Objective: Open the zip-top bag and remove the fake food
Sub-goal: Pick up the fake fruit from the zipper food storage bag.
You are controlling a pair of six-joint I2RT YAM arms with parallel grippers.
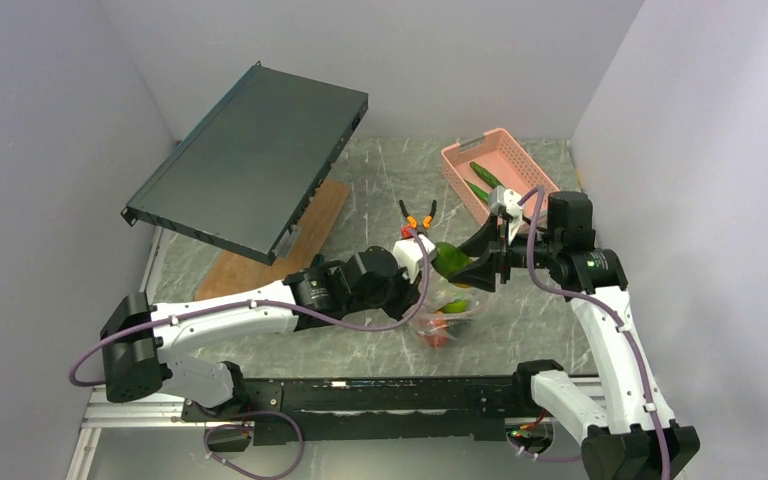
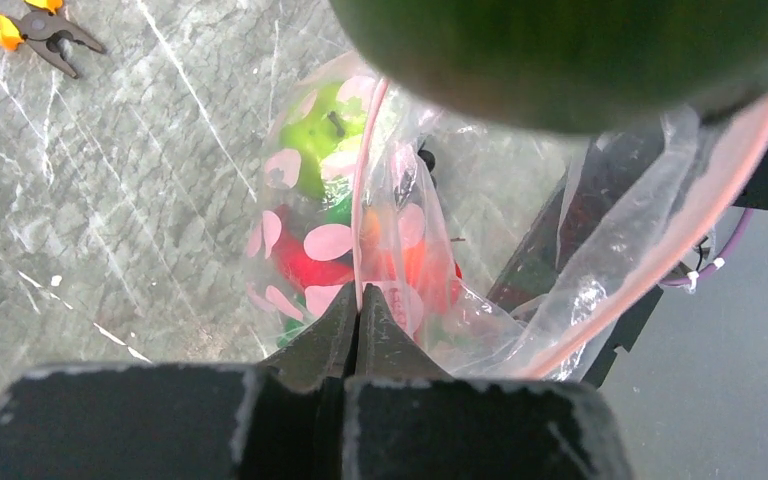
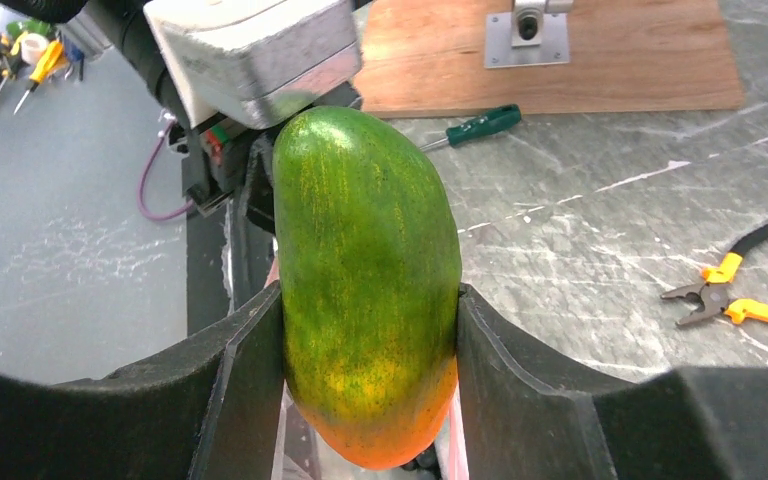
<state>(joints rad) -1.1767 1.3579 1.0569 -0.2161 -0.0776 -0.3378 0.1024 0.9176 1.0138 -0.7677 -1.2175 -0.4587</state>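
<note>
Above the bench point(image 1: 530, 335), pinched rim of floppy bag point(image 2: 400, 250) tight in left claw point(image 2: 358, 300); gripped hard, probably slick mango point(image 3: 370, 250) mid-body in half-open right claw point(image 3: 368, 300).

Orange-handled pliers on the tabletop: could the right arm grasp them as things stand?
Probably not yet: its tool grips the green-and-orange plastic mango, though the orange-handled pliers lie uncovered.
</note>
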